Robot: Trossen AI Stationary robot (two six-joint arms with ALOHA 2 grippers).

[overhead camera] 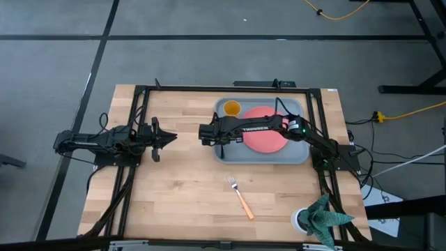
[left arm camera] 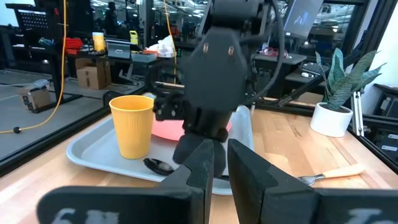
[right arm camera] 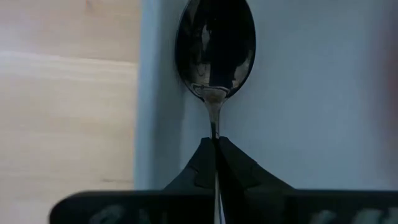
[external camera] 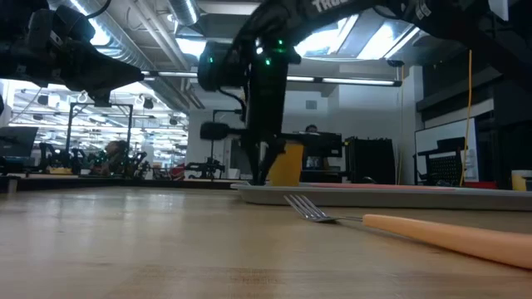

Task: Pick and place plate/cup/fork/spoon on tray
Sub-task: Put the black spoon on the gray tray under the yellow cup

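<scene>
The grey-blue tray sits at the table's far middle with the coral-red plate and the yellow-orange cup on it. My right gripper reaches over the tray's left edge and is shut on the dark spoon. The spoon also shows in the left wrist view, next to the cup. The fork, with an orange handle, lies flat on the wood nearer the front. My left gripper waits at the table's left, slightly open and empty. My right gripper pinches the spoon's thin handle between its two fingertips, a short way behind the bowl. The fingers come from above, pointing down. The bowl points toward the table's far side and lies low on the tray floor against the left rim.
A potted plant stands at the table's front right corner. Bare wood lies between the tray and the front edge, around the fork. Black frame rails run along the table's left and right sides.
</scene>
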